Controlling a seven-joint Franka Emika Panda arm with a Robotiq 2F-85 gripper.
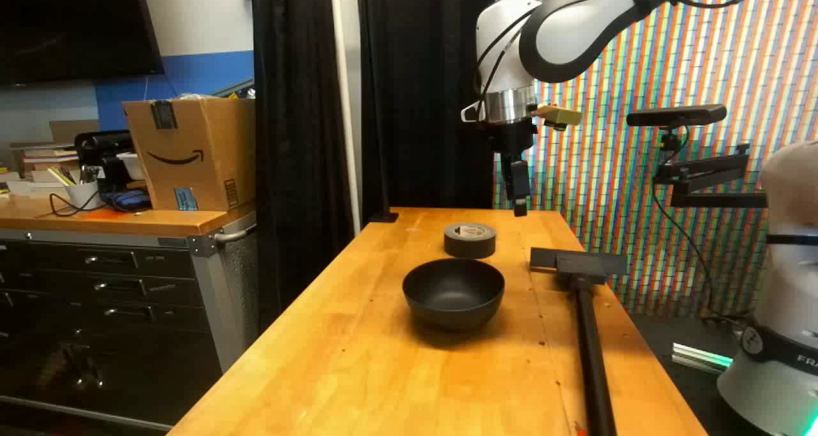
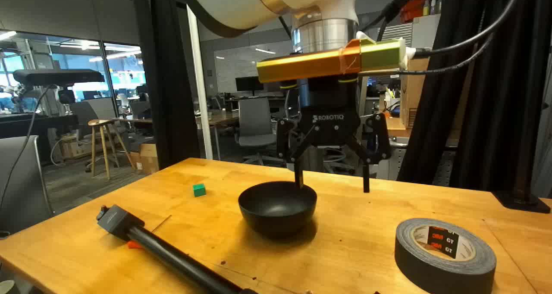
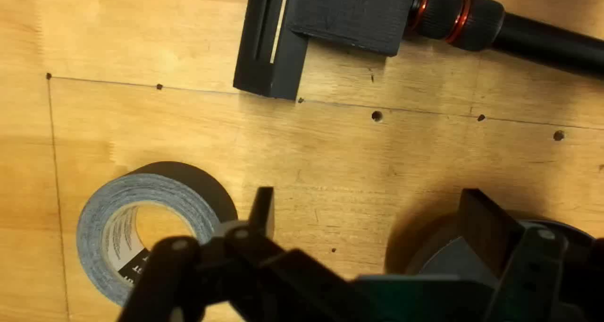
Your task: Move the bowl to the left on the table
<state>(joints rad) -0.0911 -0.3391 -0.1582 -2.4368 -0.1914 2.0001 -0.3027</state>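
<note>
A black bowl (image 1: 454, 295) sits upright on the wooden table (image 1: 383, 378); it also shows in an exterior view (image 2: 277, 214). In the wrist view the bowl (image 3: 450, 260) is at the lower right, partly hidden by a finger and the gripper body. My gripper (image 1: 519, 207) is open and empty, pointing down above the table. In an exterior view the gripper (image 2: 333, 186) has its fingers wide apart, one overlapping the bowl's rim in the picture. In the wrist view the gripper (image 3: 368, 194) has the tape roll near its left finger and the bowl below its right finger.
A grey tape roll (image 1: 470, 249) stands near the bowl, also in an exterior view (image 2: 414, 264) and the wrist view (image 3: 94, 227). A black pole with a flat head (image 1: 591, 353) lies along the table edge on the robot's side. A small green block (image 2: 199, 190) is on the table.
</note>
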